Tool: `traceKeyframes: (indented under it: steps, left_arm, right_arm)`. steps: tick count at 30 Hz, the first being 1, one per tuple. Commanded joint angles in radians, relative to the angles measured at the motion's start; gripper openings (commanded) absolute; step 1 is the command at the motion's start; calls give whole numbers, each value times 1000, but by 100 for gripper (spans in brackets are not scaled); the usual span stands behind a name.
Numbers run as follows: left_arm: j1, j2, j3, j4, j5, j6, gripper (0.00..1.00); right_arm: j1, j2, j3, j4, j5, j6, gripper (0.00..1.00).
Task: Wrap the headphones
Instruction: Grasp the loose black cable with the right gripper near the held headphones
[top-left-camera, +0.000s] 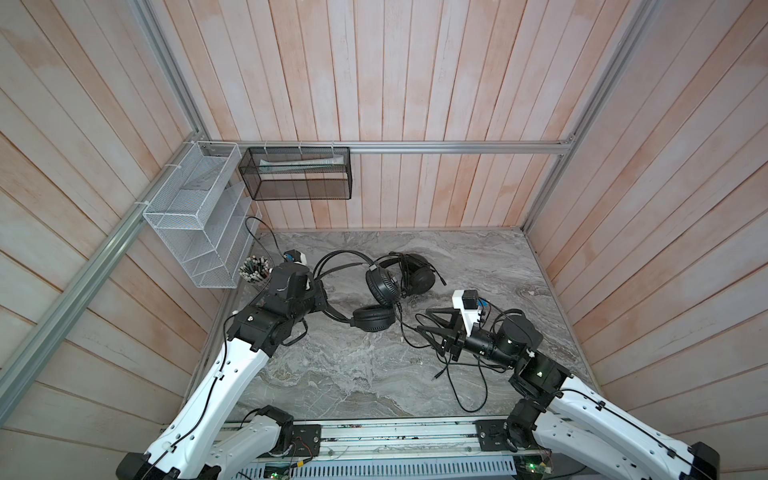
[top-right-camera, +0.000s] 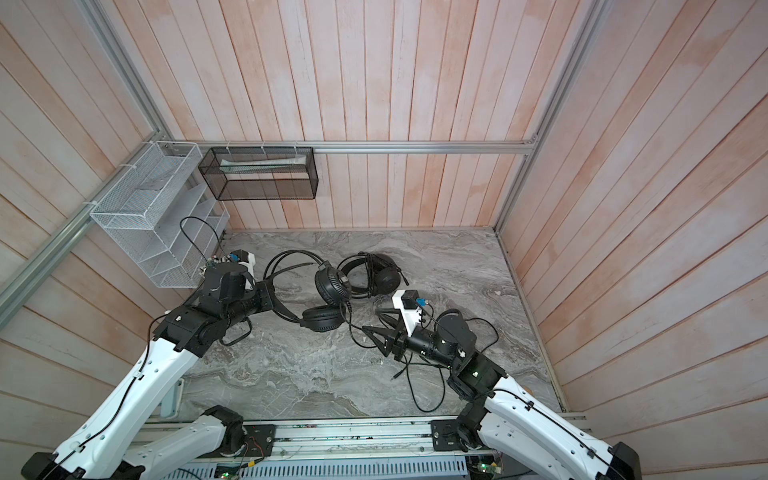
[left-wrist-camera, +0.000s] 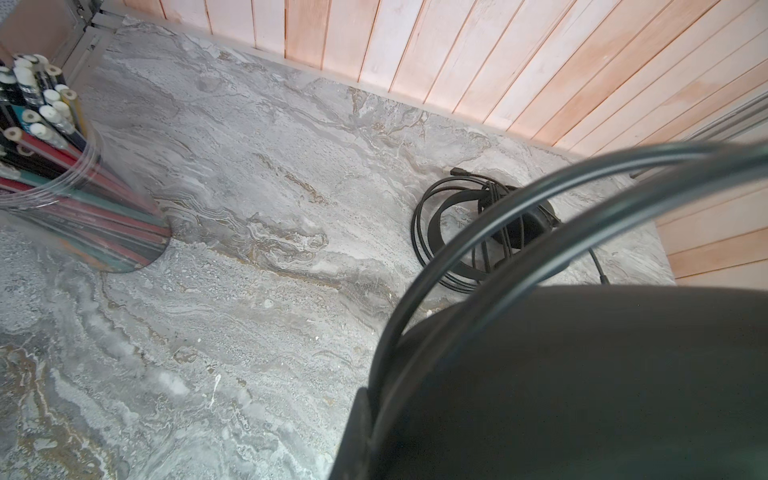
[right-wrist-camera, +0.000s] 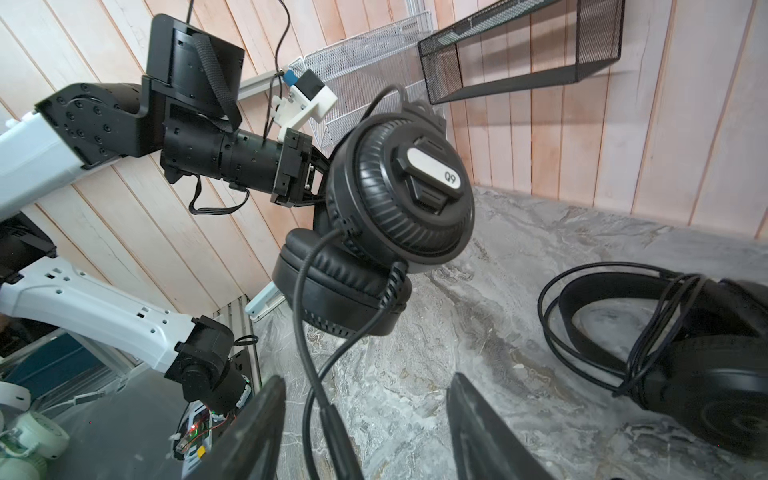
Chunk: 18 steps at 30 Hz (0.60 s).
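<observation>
Broadly, the marbled grey worktop (top-left-camera: 353, 374) carried only the wrapped headset toward its back. The wrapped headset (top-left-camera: 419, 272), its lead wound round the earcups, served as the fixed mark. The loose headset (top-left-camera: 374, 318) hung in the air, well clear of it, on the side toward the left arm (top-left-camera: 232, 365). The left hand (right-wrist-camera: 319, 172) was clamped tight on that loose headset's wire headband, at the end away from the wrapped headset. The right hand (top-left-camera: 422, 319) hovered near the wrapped headset, on its robot-ward side, fingers part-way apart and straddling the loose headset's cable (right-wrist-camera: 296, 303) without pinching it. The likeliest trouble, I judged, was the thin cable slipping out as those fingers met. A pull could also drag the loose earcups into the wrapped headset and loosen its coil, and slack snagging under the right arm (top-left-camera: 582, 399) could do the same. The plug (top-left-camera: 436, 378) lay well apart from the wrapped headset, toward the robot. The left hand's fingertips were hidden behind an earcup, and a dark blur filled much of the left wrist view. Beneath the right arm the headset cable could not be told from the arm's own leads.
</observation>
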Motion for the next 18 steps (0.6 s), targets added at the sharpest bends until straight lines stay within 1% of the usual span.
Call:
traceKeyframes:
  steps: [1,3,5,9,13,16,18]
  left_arm:
    - [1,-16,-15,53,-2,-10,0]
    - [-1,-12,-18,57,-2,-13,0]
    - [-3,-14,-21,59,-3,-14,0]
    - [-5,-14,-22,56,-13,-14,0]
    - [-7,-17,-28,54,-20,-10,0]
    - [-8,-18,-35,53,-23,-10,0]
    - [-8,-20,-37,55,-23,-10,0]
  right_arm:
    - [25,13,44,-103,70,-53,63]
    - [44,47,60,-120,90,-49,59]
    - [73,70,63,-111,106,-46,58]
    - [131,101,62,-58,114,-33,58]
    - [204,132,92,-66,178,-56,56]
    - [247,167,105,-78,260,-67,51]
    - [258,199,121,-97,330,-54,42]
